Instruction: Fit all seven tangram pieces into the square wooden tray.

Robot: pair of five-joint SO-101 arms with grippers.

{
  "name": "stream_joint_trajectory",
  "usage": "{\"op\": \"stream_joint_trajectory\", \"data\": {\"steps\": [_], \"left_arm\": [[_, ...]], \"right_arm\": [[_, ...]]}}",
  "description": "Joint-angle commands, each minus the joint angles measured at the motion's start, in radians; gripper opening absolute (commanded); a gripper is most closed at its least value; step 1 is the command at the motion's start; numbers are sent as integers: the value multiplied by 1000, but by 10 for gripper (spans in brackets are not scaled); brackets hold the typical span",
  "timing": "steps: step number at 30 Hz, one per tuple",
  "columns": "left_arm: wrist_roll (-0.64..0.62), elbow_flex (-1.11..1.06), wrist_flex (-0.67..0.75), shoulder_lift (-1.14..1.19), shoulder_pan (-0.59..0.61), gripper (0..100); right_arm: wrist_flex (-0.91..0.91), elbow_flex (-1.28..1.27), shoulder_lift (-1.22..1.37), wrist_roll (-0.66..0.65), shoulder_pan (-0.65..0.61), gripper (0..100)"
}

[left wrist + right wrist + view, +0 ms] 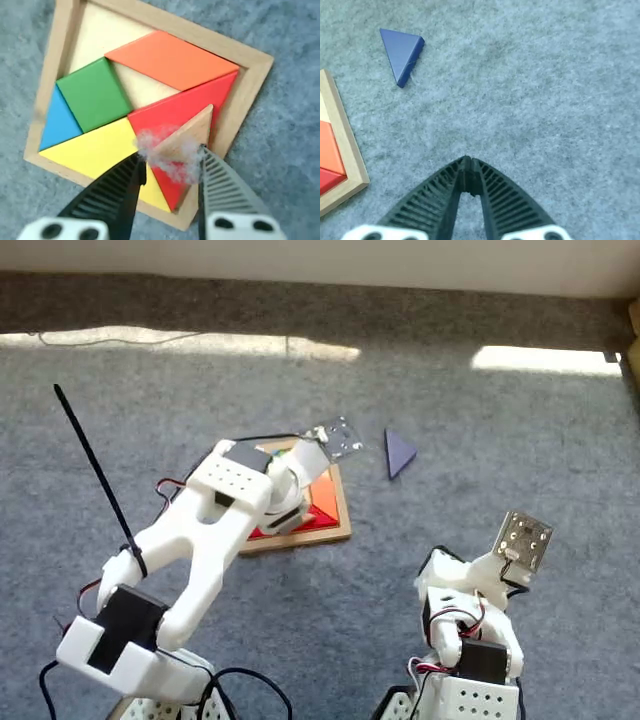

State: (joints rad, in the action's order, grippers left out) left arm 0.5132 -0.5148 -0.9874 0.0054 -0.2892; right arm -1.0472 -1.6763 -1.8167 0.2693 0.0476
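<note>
Grey, fuzzy carpeting covers the tabletop [500,420] under both of your arms. Your left fingers [131,187] hang over one corner of the square tray [59,40] and are clamped on a plain wooden triangle [192,132], one ribbed black finger on each side. Its point sticks out past the tips, above the red triangle [185,107] and the tray's rim. A blurred whitish patch sits where the fingertips meet the piece.

Five smooth, flat pieces lie inside the pale wood frame: an orange parallelogram [172,60], a green square [92,92], a light blue triangle [59,122], a yellow triangle [100,150] and the red one. Bare wood shows in one corner and in a small gap between orange, green and red.

Your right fingers [462,175] are pressed together with nothing between them, over bare carpet. The dark blue triangle [400,50] lies flat on the carpet, well apart from them and just off the tray.
</note>
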Motion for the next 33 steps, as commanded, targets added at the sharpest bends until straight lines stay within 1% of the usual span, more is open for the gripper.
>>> {"op": "stream_joint_trajectory", "data": {"steps": [1, 10, 11, 14, 16, 17, 20, 22, 25, 29, 33], "left_arm": [[-8, -25, 109, -19, 53, 171], [0, -24, 230, -27, 54, 175], [15, -24, 239, -27, 54, 175], [71, -24, 241, -28, 54, 175], [68, -24, 239, -35, 61, 171], [61, -24, 239, -50, 64, 171], [-35, -33, 239, -125, 88, 175], [-77, -35, 227, -171, 96, 175], [-84, -59, 222, -219, 110, 175], [-84, -110, 236, -223, 134, 175], [-86, -197, 348, -223, 157, 172]], "right_arm": [[15, -116, -18, -5, 12, 4], [15, -116, -18, -5, 12, 4], [15, -116, -18, -5, 12, 4], [15, -116, -18, -5, 12, 4], [15, -116, -18, -5, 12, 4], [15, -116, -18, -5, 12, 4], [15, -116, -18, -5, 12, 4], [15, -116, -18, -6, 12, 4], [15, -116, -18, -8, 12, 4], [15, -116, -18, -8, 12, 4], [15, -116, -18, -8, 12, 4]]}}
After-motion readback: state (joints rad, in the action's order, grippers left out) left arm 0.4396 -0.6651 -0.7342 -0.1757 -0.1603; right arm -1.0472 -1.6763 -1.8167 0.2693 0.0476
